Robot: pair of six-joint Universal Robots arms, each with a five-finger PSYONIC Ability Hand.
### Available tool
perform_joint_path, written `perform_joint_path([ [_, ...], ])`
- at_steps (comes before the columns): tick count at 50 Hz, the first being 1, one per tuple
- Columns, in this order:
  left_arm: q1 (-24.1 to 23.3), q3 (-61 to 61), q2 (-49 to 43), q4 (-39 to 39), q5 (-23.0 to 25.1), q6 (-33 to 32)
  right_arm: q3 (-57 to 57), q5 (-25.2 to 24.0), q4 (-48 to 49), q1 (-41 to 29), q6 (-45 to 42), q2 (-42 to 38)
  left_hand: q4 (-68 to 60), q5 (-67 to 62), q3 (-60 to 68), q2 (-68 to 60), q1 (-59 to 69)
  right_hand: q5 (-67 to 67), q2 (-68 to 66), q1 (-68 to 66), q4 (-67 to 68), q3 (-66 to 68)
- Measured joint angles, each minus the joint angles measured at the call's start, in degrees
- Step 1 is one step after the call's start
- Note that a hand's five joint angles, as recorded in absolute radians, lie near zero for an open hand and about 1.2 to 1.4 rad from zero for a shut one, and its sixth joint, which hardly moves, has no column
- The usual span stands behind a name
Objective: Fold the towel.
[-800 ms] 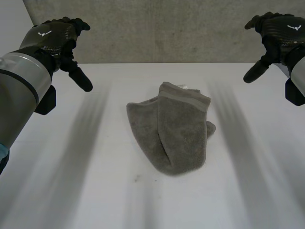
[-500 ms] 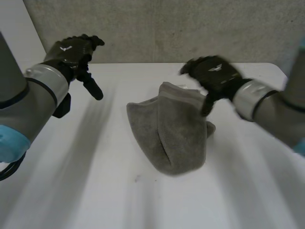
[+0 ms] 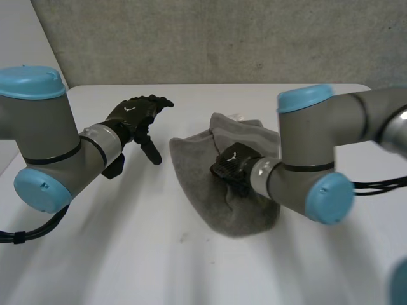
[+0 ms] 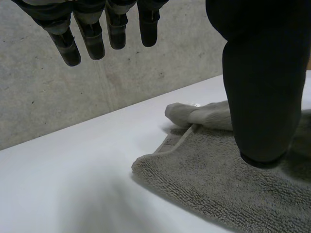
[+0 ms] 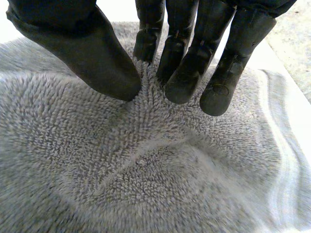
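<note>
Concrete wall (image 3: 222, 38) is backing a white table (image 3: 95, 254), where the towel (image 3: 197, 171) is lying crumpled mid-table, long axis running far edge to near. The right hand (image 3: 232, 165) is pinching its middle between thumb and fingers; the left hand (image 3: 133, 114) is hovering spread, empty, beside its left edge.

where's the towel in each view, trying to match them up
Head view: towel in the middle of the white table, right robot hand on its middle, left robot hand beside it.
Left wrist view: towel lies past the left robot hand's thumb.
Right wrist view: towel under the right robot hand's fingertips, pinched.
Shared landmark: the towel's flat hem band.
</note>
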State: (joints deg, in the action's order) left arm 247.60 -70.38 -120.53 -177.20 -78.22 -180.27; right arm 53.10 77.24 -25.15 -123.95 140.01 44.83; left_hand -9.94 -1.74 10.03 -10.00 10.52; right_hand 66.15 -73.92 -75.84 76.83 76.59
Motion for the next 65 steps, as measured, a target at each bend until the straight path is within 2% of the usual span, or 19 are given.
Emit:
perform_joint_path([
  [3, 0.10, -0.06, 0.06, 0.01, -0.04, 0.03, 6.52, -0.76, 0.19, 0.51, 0.10, 6.16, 0.00, 0.00, 0.00, 0.00, 0.00, 0.00, 0.00, 0.00, 0.00, 0.00],
  [8, 0.09, -0.31, 0.02, 0.04, -0.32, 0.13, 24.39, -5.65, 1.00, 1.51, 0.82, 20.78, 0.00, 0.00, 0.00, 0.00, 0.00, 0.11, -0.01, 0.00, 0.00, 0.00],
  [12, 0.02, -0.55, -0.20, 0.05, -0.45, 0.21, 33.29, -8.66, -0.83, 1.72, 0.69, 26.66, 0.00, 0.00, 0.00, 0.00, 0.00, -0.30, 0.18, 0.63, -0.41, -0.39],
  [14, -0.05, -0.71, -0.48, 0.07, -0.52, 0.20, 36.86, -9.90, -3.32, 1.77, 0.15, 28.74, 0.00, 0.00, 0.00, 0.00, 0.00, -13.39, 13.17, 13.80, -13.23, -12.79],
  [16, -0.16, -0.94, -1.06, 0.08, -0.64, 0.14, 38.84, -10.81, -6.60, 1.81, -0.66, 30.14, -0.16, 0.00, 0.07, -0.10, 0.00, -37.93, 37.42, 37.75, -36.70, -37.44],
  [17, -0.20, -0.99, -1.24, 0.09, -0.67, 0.12, 38.92, -10.94, -7.12, 1.82, -0.77, 30.30, -0.17, 0.00, 0.14, -0.13, 0.00, -43.91, 43.01, 43.27, -43.46, -42.98],
  [18, -0.29, -1.08, -1.67, 0.10, -0.74, 0.09, 38.56, -11.16, -8.33, 1.84, -0.92, 30.60, -0.41, 0.00, 0.35, -0.43, 0.13, -55.39, 53.13, 54.04, -53.71, -53.45],
  [20, -0.47, -1.19, -2.30, 0.13, -0.82, 0.05, 36.89, -11.21, -8.97, 1.93, -0.47, 30.76, -1.07, -0.01, 0.99, -1.05, 0.24, -61.29, 56.48, 58.96, -59.86, -59.65],
  [22, -0.58, -1.23, -2.71, 0.14, -0.88, 0.04, 34.92, -11.08, -8.62, 2.11, 0.69, 30.76, -1.33, 0.02, 1.26, -1.30, 0.50, -61.60, 56.68, 59.57, -60.16, -60.11],
  [30, -1.60, -0.68, -5.15, 0.06, -1.35, 0.07, 18.57, -7.87, -3.23, 3.75, 14.01, 26.49, -3.34, -1.55, 3.29, -3.39, 2.84, -61.60, 56.68, 59.64, -60.16, -60.11],
  [34, -2.91, 1.89, -7.34, -1.59, -1.36, -0.09, 8.26, -1.95, -2.31, 2.75, 16.78, 18.65, -7.21, -5.53, 7.16, -7.19, 6.63, -61.60, 56.68, 59.64, -60.16, -60.11],
  [40, -3.85, 8.16, -12.79, -5.03, -0.55, -0.33, -3.53, 3.04, -2.05, 0.07, 16.66, 6.91, -13.37, -11.63, 13.32, -13.33, 12.82, -61.60, 56.68, 59.64, -60.16, -60.11],
  [51, -4.02, 19.86, -25.83, -6.08, 3.14, -0.89, -18.98, 5.40, -2.57, -1.93, 12.67, -10.25, -15.80, -13.89, 15.71, -15.73, 15.19, -58.94, 55.93, 57.98, -58.97, -58.78],
  [54, -4.20, 21.40, -28.58, -5.96, 3.91, -2.47, -21.16, 7.67, -2.53, -1.93, 10.07, -13.32, -18.80, -16.94, 18.71, -18.76, 18.16, -49.99, 50.13, 50.24, -51.50, -51.55],
  [57, -4.37, 22.13, -30.04, -5.89, 4.10, -4.88, -22.49, 9.81, -2.36, -1.90, 7.75, -15.11, -26.11, -24.17, 26.04, -26.07, 25.52, -30.90, 28.13, 30.19, -32.14, -32.20],
  [58, -4.44, 22.41, -30.46, -5.87, 4.02, -6.41, -23.22, 10.69, -2.28, -1.88, 6.66, -15.73, -37.56, -35.29, 37.32, -37.45, 37.95, -19.38, 15.63, 18.03, -20.14, -18.89],
  [60, -4.52, 22.84, -30.67, -5.87, 3.79, -8.48, -24.77, 11.65, -2.04, -1.86, 5.24, -16.40, -47.18, -45.35, 47.56, -47.64, 47.12, -5.53, 0.97, 3.27, -4.45, -4.37],
  [61, -4.55, 23.22, -30.58, -5.90, 3.60, -9.55, -26.09, 12.15, -1.80, -1.82, 4.51, -16.69, -50.78, -48.52, 50.52, -50.58, 50.25, -1.80, -1.81, 0.41, -0.97, -0.94],
  [65, -4.63, 25.27, -29.06, -6.09, 2.51, -11.96, -32.22, 12.91, 0.34, -1.55, 3.27, -16.62, -57.35, -54.48, 57.22, -57.21, 55.78, -1.26, -1.87, 0.31, 0.04, -0.43],
])
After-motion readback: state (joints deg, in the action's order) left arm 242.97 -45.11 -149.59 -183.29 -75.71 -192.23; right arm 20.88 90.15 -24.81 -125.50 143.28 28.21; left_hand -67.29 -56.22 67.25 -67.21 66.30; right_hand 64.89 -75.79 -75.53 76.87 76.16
